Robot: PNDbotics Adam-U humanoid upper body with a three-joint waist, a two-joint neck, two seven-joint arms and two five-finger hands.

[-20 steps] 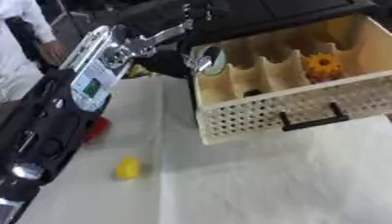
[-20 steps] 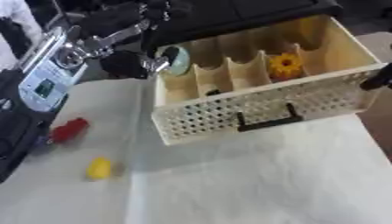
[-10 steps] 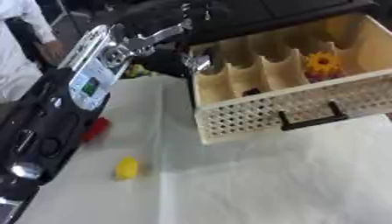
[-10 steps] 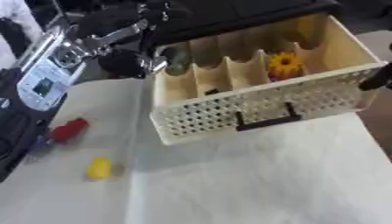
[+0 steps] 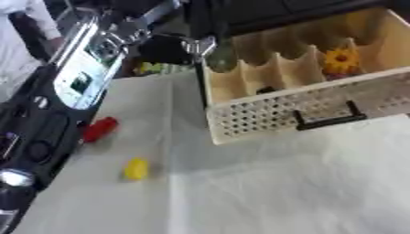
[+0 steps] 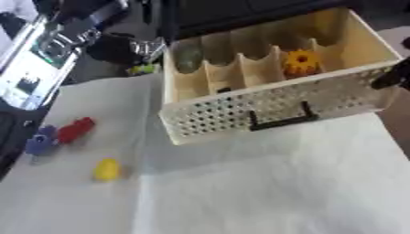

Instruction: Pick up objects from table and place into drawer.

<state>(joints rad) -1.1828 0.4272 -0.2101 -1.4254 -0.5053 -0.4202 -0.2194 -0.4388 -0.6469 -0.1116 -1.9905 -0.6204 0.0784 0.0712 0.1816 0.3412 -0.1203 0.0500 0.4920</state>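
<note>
White tablecloth (image 6: 264,183) under open drawer (image 6: 272,98).

The left arm (image 5: 76,82) is lying along the cloth's (image 5: 264,183) left side, crowding the red piece (image 5: 99,129) and yellow piece (image 5: 136,168). The drawer (image 6: 264,109) is standing open, the left gripper just above its left end. Wide bare cloth is lying open in front of it.

The drawer (image 6: 264,109) looked like pale matt wood with a perforated front; white cloth covered the surface (image 5: 280,183).
</note>
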